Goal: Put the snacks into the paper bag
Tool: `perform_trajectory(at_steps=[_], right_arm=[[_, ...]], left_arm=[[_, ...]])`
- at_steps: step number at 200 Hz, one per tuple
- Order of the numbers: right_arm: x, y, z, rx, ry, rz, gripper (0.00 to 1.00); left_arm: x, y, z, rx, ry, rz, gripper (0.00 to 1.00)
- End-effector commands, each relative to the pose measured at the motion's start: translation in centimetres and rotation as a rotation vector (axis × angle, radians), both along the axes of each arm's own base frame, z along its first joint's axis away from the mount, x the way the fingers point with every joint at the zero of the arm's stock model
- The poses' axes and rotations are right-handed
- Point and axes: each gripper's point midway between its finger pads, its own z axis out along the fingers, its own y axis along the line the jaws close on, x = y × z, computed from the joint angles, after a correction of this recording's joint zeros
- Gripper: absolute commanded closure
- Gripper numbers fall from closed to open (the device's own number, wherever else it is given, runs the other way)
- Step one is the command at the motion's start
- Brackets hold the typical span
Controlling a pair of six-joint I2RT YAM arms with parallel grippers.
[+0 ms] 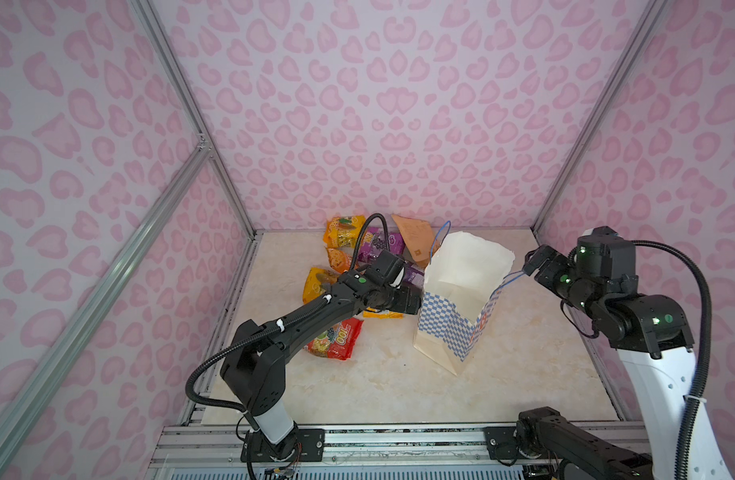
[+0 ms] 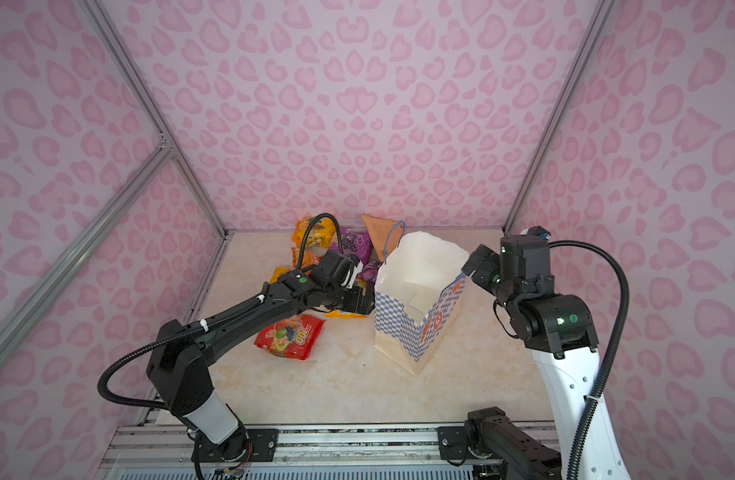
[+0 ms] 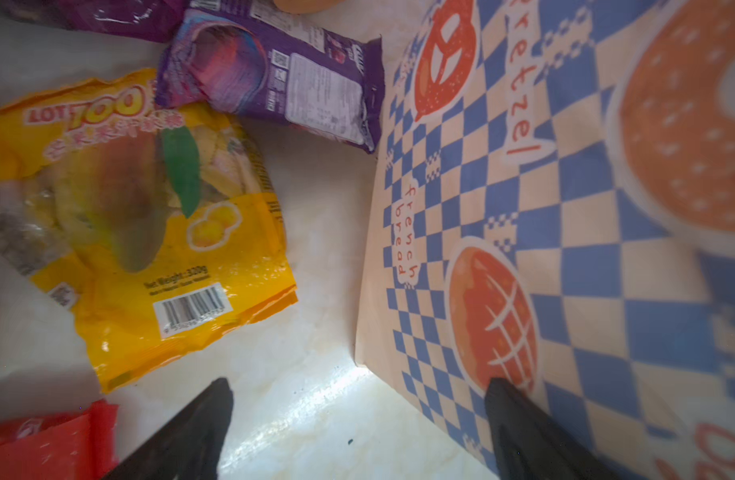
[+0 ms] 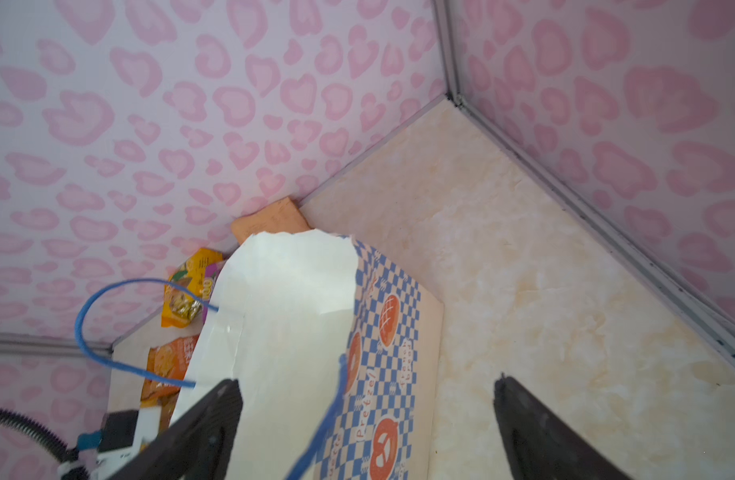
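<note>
Two grippers, each with its fingers spread wide and clamped on nothing. Your left gripper hangs low over the table, just left of the paper bag. One finger shows against the bag's checkered wall, and you cannot tell whether it touches. Near this gripper lie a yellow packet, a purple packet with one corner just beside the bag's foot, and a red packet. Your right gripper stands at the bag's right rim, high off the table, with the rim's blue cord handle running loose between the fingers. In both top views the bag stands upright and open-mouthed at mid-table, between the two arms. The snacks lie on the table to the left of the bag and beyond it, all outside it. A tan-orange pouch lies at the foot of the far wall, behind the bag.
</note>
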Motion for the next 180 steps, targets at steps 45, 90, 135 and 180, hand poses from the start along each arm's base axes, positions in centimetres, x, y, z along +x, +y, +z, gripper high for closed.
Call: perform_trajectory(at_steps=[45,90,135,180], right_arm=[[-1.1,1.4,-1.5,0.031,0.046,-0.080,0.23],[-1.8,-0.9,-1.5,-0.039,0.044,-0.184,0.33],[-1.4,-1.9,-1.3,-0.109,0.050,-0.193,0.42],[-0.2,-3.1,-1.8,-0.089,0.066,-0.175,0.48]], left_arm=[[-2.5,-3.3,-0.5,-0.038,0.012,-0.035,0.02],[-4.0,-4.5,-0.5,-0.046,0.011,-0.058,0.01],[-5.0,-5.3,-0.3,-0.060,0.004,-0.058,0.00],[-5.6,-6.0,0.3,-0.095,-0.003,-0.049,0.00]])
